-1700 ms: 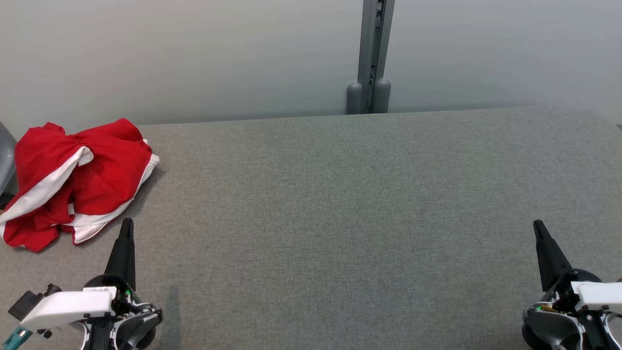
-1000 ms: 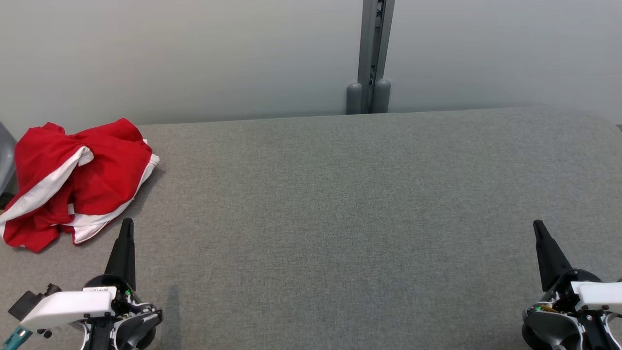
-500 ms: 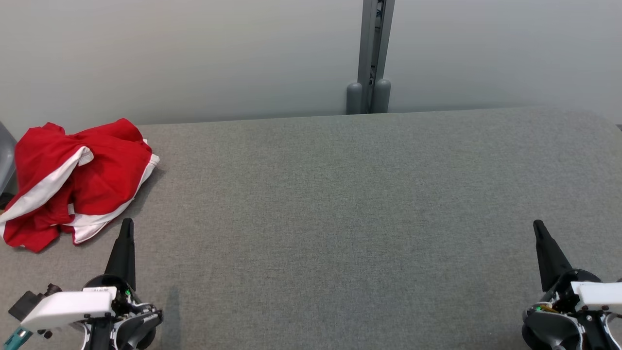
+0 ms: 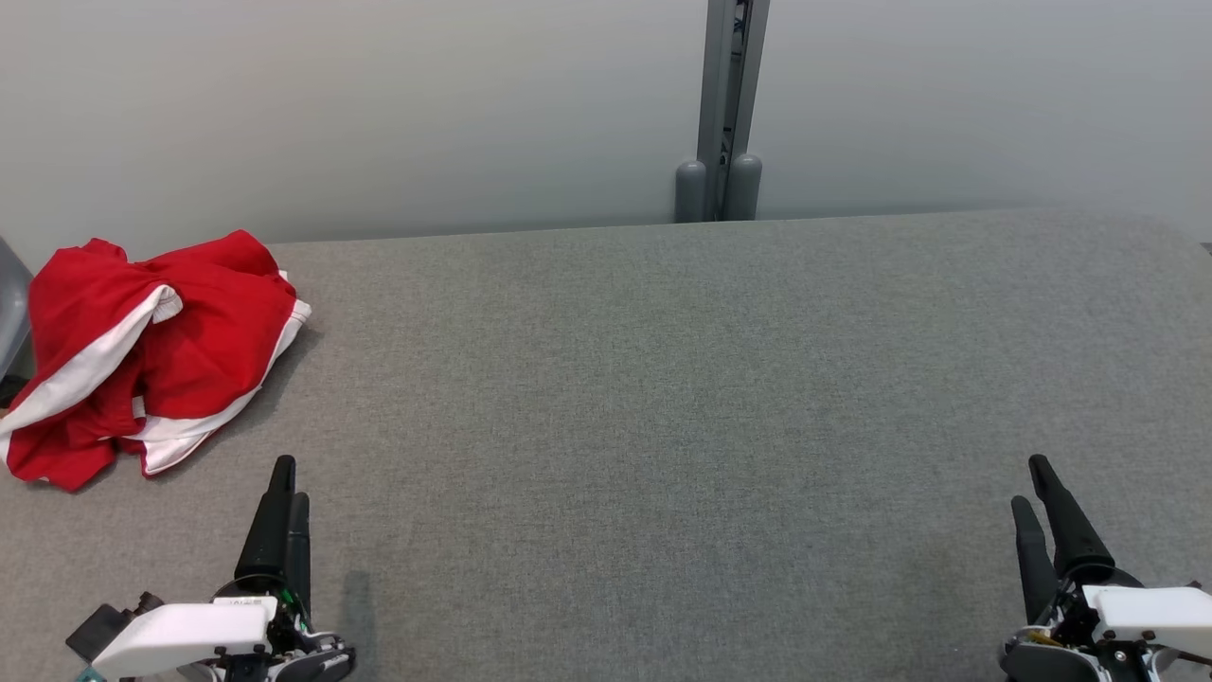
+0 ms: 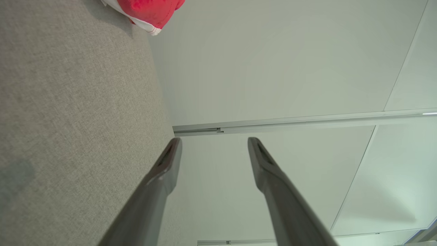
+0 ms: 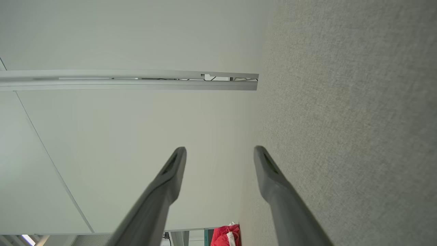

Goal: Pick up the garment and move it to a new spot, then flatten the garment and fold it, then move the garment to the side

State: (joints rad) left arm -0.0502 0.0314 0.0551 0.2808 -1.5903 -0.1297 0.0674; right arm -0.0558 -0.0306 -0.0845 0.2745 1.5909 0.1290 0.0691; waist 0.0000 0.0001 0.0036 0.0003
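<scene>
While a grey fabric-covered worktop (image 4: pixel 663 379) stretches before a pale wall (image 4: pixel 379 114), a crumpled red-and-white garment (image 4: pixel 142 350) lies at its far left corner. Left pincer (image 4: pixel 291 479) and right pincer (image 4: pixel 1028 481) hover over the near corners, each with fingers spread apart, empty, neither touching the cloth.

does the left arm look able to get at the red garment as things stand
Probably yes. The left gripper is empty, its fingers apart; the red garment lies crumpled just ahead and to its left, with only bare grey table between them.
</scene>
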